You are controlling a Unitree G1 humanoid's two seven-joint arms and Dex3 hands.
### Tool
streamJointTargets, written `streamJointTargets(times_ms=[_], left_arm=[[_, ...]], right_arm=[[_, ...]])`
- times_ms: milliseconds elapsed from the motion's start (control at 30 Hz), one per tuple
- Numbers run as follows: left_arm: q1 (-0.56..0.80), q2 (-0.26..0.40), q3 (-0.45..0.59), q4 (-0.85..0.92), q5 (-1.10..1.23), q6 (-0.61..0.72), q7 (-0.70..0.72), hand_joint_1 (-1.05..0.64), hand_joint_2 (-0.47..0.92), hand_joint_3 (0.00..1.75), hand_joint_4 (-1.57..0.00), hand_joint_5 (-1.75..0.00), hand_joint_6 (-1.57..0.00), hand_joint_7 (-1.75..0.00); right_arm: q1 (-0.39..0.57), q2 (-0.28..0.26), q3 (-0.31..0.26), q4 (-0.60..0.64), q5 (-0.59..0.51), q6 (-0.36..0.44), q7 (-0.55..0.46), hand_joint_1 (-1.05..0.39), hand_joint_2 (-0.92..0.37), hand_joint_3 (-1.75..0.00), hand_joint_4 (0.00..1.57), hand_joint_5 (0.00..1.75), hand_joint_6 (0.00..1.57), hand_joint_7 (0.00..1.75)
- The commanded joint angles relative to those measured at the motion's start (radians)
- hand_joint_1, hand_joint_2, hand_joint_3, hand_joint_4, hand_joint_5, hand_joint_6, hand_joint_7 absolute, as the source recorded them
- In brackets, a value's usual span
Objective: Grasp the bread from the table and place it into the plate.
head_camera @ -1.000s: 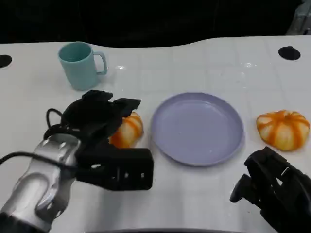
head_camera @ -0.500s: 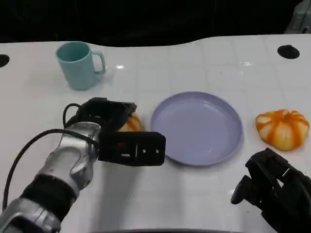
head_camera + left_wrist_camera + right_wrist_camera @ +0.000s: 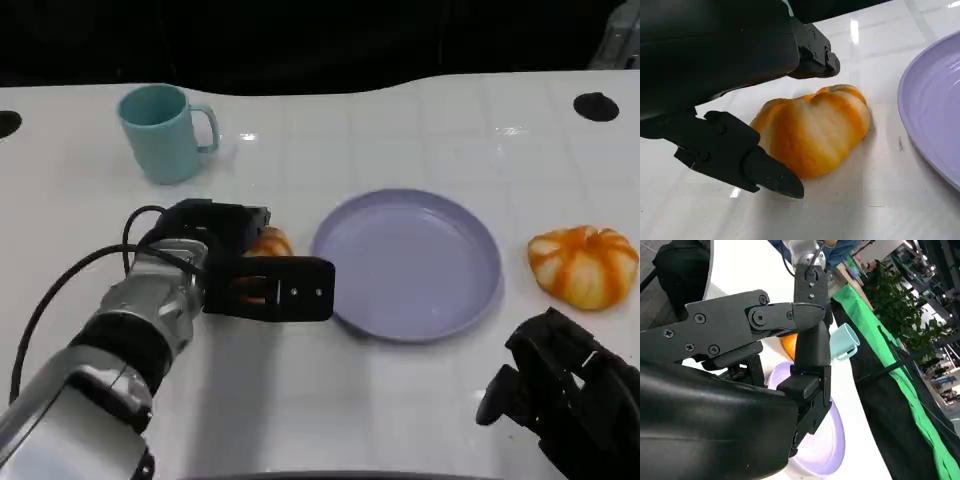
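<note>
Fingers (image 3: 747,165) of the left hand (image 3: 235,265) are spread around the bread (image 3: 812,127), which lies on the white table (image 3: 400,400) just left of the purple plate (image 3: 405,262). Right hand (image 3: 560,395) holds nothing, fingers curled.

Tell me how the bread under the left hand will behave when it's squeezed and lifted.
The bread looks puffy and lobed, so it probably dents under the left hand fingers. It likely weighs little for its size. Its flat underside sits on the table, so rolling seems unlikely.
</note>
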Motion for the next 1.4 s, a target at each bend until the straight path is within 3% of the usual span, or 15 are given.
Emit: streamJointTargets(times_ms=[33, 367, 400, 500, 567, 633, 667, 700, 733, 767, 800, 867, 1000, 1300, 1400], left_arm=[[-0.053, 0.002, -0.009, 0.057, -0.020, -0.027, 0.002, -0.34, 0.76, 0.00, -0.02, -0.11, -0.19, -0.01], [-0.064, 0.005, -0.012, 0.099, -0.050, -0.094, 0.027, -0.32, 0.77, 0.00, -0.05, -0.10, -0.22, -0.01], [-0.058, 0.008, 0.002, 0.104, -0.065, -0.117, 0.047, -0.24, 0.86, 0.10, -0.41, -0.20, -0.49, -0.06], [-0.049, 0.014, 0.013, 0.119, -0.081, -0.152, 0.100, -0.21, 0.91, 0.19, -0.83, -0.33, -0.81, -0.10], [-0.048, 0.015, 0.009, 0.126, -0.078, -0.153, 0.126, -0.21, 0.92, 0.11, -0.81, -0.92, -1.08, -0.06], [-0.046, 0.015, 0.005, 0.130, -0.074, -0.153, 0.149, -0.23, 0.90, 0.04, -0.78, -1.11, -1.20, -0.06], [-0.040, 0.017, 0.003, 0.130, -0.071, -0.159, 0.178, -0.23, 0.91, 0.03, -0.76, -1.41, -1.26, -0.11], [-0.035, 0.018, -0.001, 0.131, -0.068, -0.164, 0.206, -0.21, 0.90, 0.15, -0.79, -1.61, -1.00, -0.83], [-0.032, 0.019, -0.005, 0.132, -0.064, -0.165, 0.228, -0.21, 0.91, 0.20, -0.80, -1.68, -0.81, -1.26], [-0.030, 0.019, -0.008, 0.133, -0.060, -0.164, 0.247, -0.22, 0.91, 0.25, -0.80, -1.71, -0.70, -1.50], [-0.029, 0.018, -0.010, 0.135, -0.059, -0.162, 0.257, -0.23, 0.92, 0.29, -0.71, -1.66, -0.66, -1.23], [-0.026, 0.018, -0.016, 0.136, -0.055, -0.160, 0.291, -0.23, 0.92, 0.30, -0.70, -1.70, -0.73, -1.03], [-0.015, 0.028, -0.016, 0.135, -0.057, -0.190, 0.375, -0.22, 0.91, 0.28, -0.80, -1.74, -0.68, -1.42], [-0.031, 0.035, 0.044, 0.120, -0.110, -0.220, 0.475, -0.13, 0.90, 0.25, -0.85, -1.75, -0.58, -1.74], [-0.037, 0.036, 0.074, 0.111, -0.138, -0.244, 0.493, -0.12, 0.67, 0.66, -0.86, -1.75, -0.59, -1.75]], right_arm=[[0.006, -0.015, -0.008, -0.007, -0.004, -0.015, 0.010, -0.53, -0.92, -0.26, 0.62, 1.75, 0.50, 1.57], [0.006, -0.015, -0.007, -0.006, -0.006, -0.016, 0.013, -0.53, -0.92, -0.24, 0.62, 1.75, 0.51, 1.56], [0.007, -0.014, -0.006, -0.007, -0.007, -0.018, 0.014, -0.53, -0.92, -0.24, 0.62, 1.75, 0.51, 1.56], [0.008, -0.012, -0.006, -0.008, -0.007, -0.017, 0.008, -0.53, -0.92, -0.24, 0.61, 1.75, 0.50, 1.55], [0.009, -0.012, -0.006, -0.008, -0.005, -0.016, 0.008, -0.53, -0.92, -0.24, 0.61, 1.75, 0.50, 1.55], [0.010, -0.011, -0.006, -0.009, -0.006, -0.019, 0.008, -0.53, -0.92, -0.24, 0.61, 1.75, 0.50, 1.55], [0.011, -0.011, -0.005, -0.010, -0.008, -0.021, 0.007, -0.53, -0.92, -0.24, 0.61, 1.75, 0.50, 1.55], [0.012, -0.010, -0.004, -0.012, -0.010, -0.021, 0.006, -0.52, -0.92, -0.24, 0.61, 1.75, 0.50, 1.54], [0.013, -0.010, -0.003, -0.013, -0.011, -0.021, 0.004, -0.52, -0.92, -0.25, 0.61, 1.75, 0.50, 1.54], [0.013, -0.010, -0.003, -0.014, -0.010, -0.020, 0.004, -0.53, -0.92, -0.25, 0.61, 1.75, 0.49, 1.54], [0.013, -0.010, -0.003, -0.014, -0.010, -0.020, 0.004, -0.53, -0.92, -0.25, 0.61, 1.75, 0.49, 1.55], [0.012, -0.010, -0.003, -0.014, -0.009, -0.018, 0.002, -0.53, -0.92, -0.24, 0.61, 1.75, 0.49, 1.54], [0.010, -0.011, -0.004, -0.012, -0.008, -0.015, 0.000, -0.53, -0.92, -0.23, 0.61, 1.75, 0.50, 1.54], [0.003, -0.014, -0.008, -0.002, -0.008, -0.016, 0.003, -0.53, -0.92, -0.24, 0.60, 1.75, 0.49, 1.54], [0.002, -0.013, -0.009, 0.000, -0.006, -0.016, 0.003, -0.52, -0.92, -0.23, 0.61, 1.75, 0.49, 1.55]])
